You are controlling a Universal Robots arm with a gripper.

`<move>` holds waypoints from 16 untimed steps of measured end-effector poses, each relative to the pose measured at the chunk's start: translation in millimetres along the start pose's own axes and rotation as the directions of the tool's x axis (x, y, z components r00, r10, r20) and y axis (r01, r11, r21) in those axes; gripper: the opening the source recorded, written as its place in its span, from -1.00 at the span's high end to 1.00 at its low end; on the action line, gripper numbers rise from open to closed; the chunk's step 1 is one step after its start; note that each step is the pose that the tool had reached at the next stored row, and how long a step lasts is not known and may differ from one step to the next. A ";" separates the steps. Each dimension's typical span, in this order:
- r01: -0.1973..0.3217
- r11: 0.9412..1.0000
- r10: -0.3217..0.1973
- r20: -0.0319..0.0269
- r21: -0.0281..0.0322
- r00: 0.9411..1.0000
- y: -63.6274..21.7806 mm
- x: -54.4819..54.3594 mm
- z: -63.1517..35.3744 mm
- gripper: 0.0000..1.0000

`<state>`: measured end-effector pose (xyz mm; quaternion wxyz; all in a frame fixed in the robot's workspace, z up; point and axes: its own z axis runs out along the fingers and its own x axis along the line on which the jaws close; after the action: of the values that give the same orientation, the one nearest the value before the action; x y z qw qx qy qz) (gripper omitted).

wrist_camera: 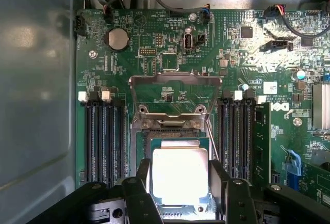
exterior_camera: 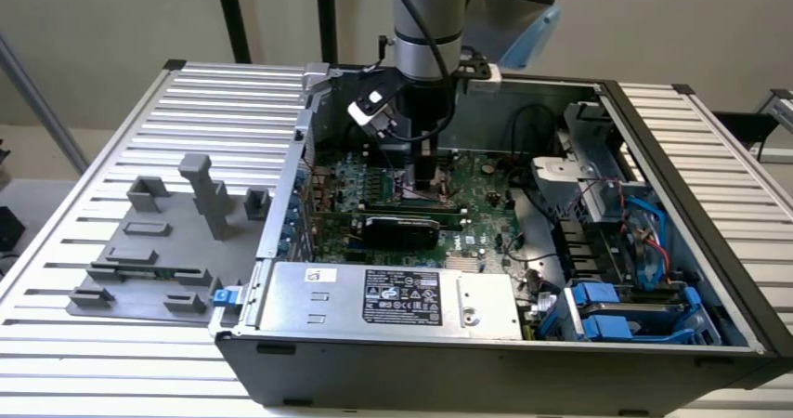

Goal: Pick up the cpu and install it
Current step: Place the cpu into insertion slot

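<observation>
Wrist view shows me the gripper [wrist_camera: 180, 171] clasping the cpu [wrist_camera: 179, 180] by two opposite edges, directly over the open socket [wrist_camera: 172, 131] and square to its frame.

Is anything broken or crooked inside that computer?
Nothing looks broken. The cpu sits straight in the gripper at its socket; the socket's metal flap is flipped open, not bent.

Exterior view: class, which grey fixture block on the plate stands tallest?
The slim upright post near the plate's far edge; it rises well above the low blocks around it.
</observation>
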<state>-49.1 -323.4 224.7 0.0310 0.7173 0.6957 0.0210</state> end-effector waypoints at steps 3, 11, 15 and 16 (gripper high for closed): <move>0.000 1.000 0.000 0.001 0.000 1.000 -0.5 1.2 3.4 -0.09; 0.000 1.000 0.000 0.006 0.000 1.000 -1.3 3.4 13.4 -0.09; 0.001 1.000 -0.001 0.014 0.000 1.000 -1.6 4.4 17.7 -0.09; 0.001 1.000 -0.001 0.016 0.000 1.000 -1.7 4.7 18.5 -0.09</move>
<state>-49.3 -319.0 206.1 0.0368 0.7171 0.6958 0.0154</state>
